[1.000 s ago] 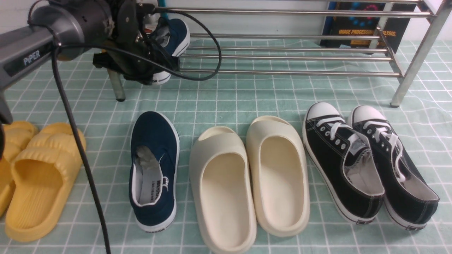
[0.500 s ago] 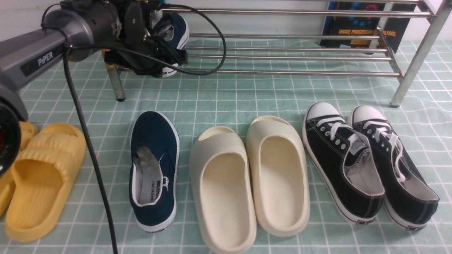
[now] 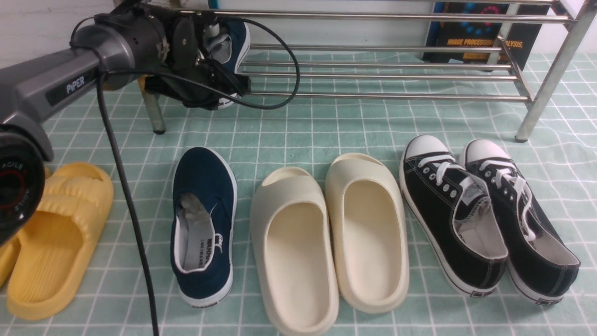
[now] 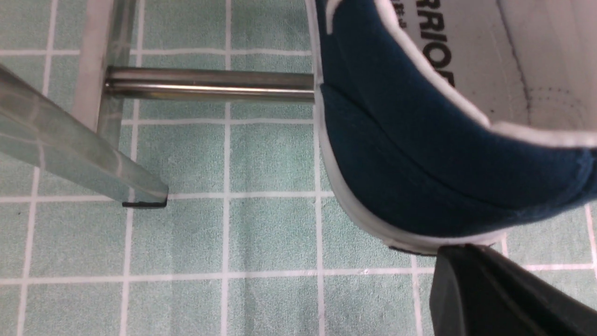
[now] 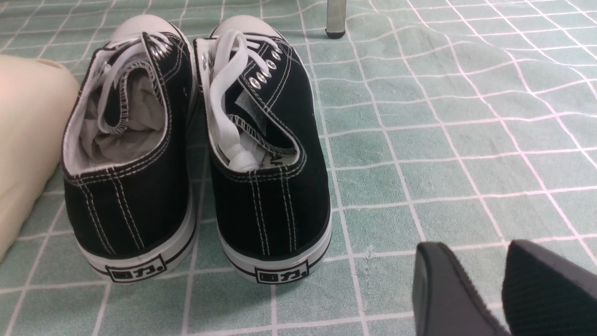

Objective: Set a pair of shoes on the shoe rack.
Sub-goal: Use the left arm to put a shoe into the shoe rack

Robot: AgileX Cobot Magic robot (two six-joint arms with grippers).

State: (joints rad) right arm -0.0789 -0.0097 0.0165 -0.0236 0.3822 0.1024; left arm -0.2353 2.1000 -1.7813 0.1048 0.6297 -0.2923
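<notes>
One navy slip-on shoe (image 3: 237, 33) sits at the left end of the steel shoe rack (image 3: 373, 96), toe up and toward the back, heel low over the front bar. My left gripper (image 3: 215, 70) is shut and empty, against its heel. In the left wrist view one finger (image 4: 494, 294) presses the white heel sole of the shoe (image 4: 410, 154), which crosses a rack bar (image 4: 210, 85). I cannot tell if the shoe rests on the bars. The other navy shoe (image 3: 204, 191) lies on the floor cloth. My right gripper (image 5: 485, 261) is open and empty, low over the cloth.
Cream slides (image 3: 326, 233) lie in the middle and yellow slides (image 3: 51, 233) at the left. Black lace-up sneakers (image 3: 485, 214) lie at the right, also in the right wrist view (image 5: 196, 154). A rack leg (image 4: 79, 149) stands beside the shoe on the rack. A book (image 3: 480, 32) leans behind the rack.
My left arm has moved to the right and farther toward the rack, nudging the navy shoe's heel to the right on the rack. Nothing else has moved.
</notes>
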